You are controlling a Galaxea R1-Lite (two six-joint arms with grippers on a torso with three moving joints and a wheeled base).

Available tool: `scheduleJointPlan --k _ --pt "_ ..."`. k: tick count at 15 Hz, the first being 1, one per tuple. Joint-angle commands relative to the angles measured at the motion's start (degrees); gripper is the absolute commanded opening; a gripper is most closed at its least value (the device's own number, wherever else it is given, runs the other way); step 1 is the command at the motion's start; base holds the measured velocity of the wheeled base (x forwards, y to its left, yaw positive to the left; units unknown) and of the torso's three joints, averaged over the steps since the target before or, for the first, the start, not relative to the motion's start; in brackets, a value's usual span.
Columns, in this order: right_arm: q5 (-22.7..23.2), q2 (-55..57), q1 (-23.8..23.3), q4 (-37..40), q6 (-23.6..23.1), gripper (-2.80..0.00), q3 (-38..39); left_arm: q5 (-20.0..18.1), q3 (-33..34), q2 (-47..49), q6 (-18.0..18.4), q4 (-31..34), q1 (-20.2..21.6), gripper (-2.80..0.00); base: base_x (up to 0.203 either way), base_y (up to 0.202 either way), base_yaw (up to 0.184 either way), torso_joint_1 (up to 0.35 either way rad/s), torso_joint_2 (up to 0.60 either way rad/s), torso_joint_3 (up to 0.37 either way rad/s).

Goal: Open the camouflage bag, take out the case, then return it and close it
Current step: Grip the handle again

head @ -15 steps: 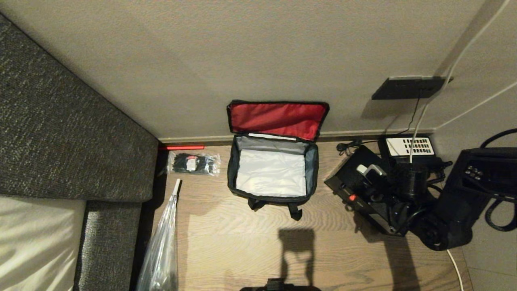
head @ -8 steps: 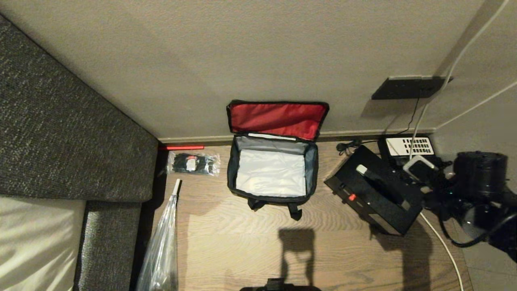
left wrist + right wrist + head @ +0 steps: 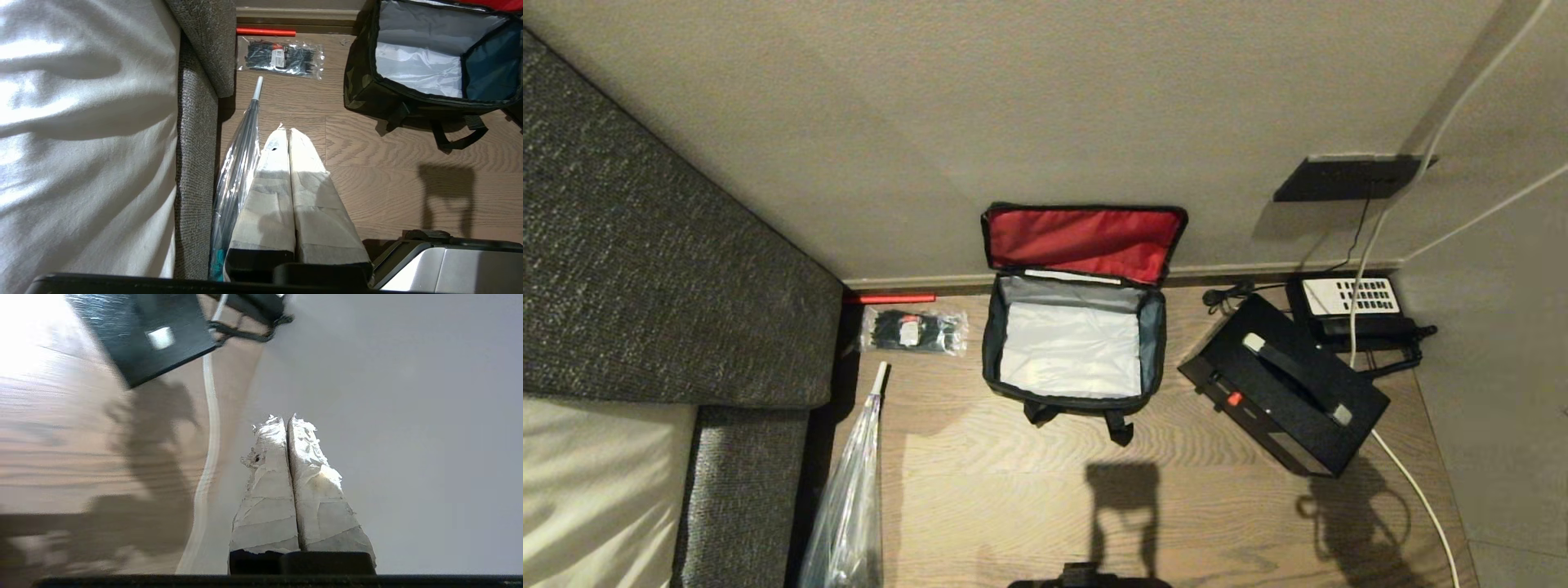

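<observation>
Head view: my right arm has gone from over the flat black hard case [image 3: 1283, 384], which lies on the wood floor right of the open, empty camouflage bag [image 3: 1074, 343] by the wall. So removal done; return next.

Wrist views: left gripper [image 3: 286, 132] and right gripper [image 3: 287, 420] both pinched together, empty.
</observation>
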Motion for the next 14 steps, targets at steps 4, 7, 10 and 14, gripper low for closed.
scheduleJointPlan --k 4,7,10,14 --pt "26.6 -24.3 -3.5 10.2 31.3 -2.8 9.0 0.0 0.2 -0.1 0.0 -0.1 0.0 -2.8 0.0 0.0 0.0 0.0 0.0 0.0" --pt "36.9 -31.4 -5.3 10.6 35.3 -2.8 17.7 0.0 0.2 -0.1 0.0 0.0 0.0 -2.8 0.0 0.0 0.0 0.0 0.0 0.0" --pt "38.7 -39.3 -7.5 9.4 35.1 -2.8 18.9 0.0 0.2 -0.1 0.0 0.0 0.1 -2.8 0.0 0.0 0.0 0.0 0.0 0.0" --pt "30.1 -43.5 -7.9 8.8 26.4 -2.8 20.3 0.0 0.2 -0.1 0.0 0.0 0.0 -2.8 0.0 0.0 0.0 0.0 0.0 0.0"
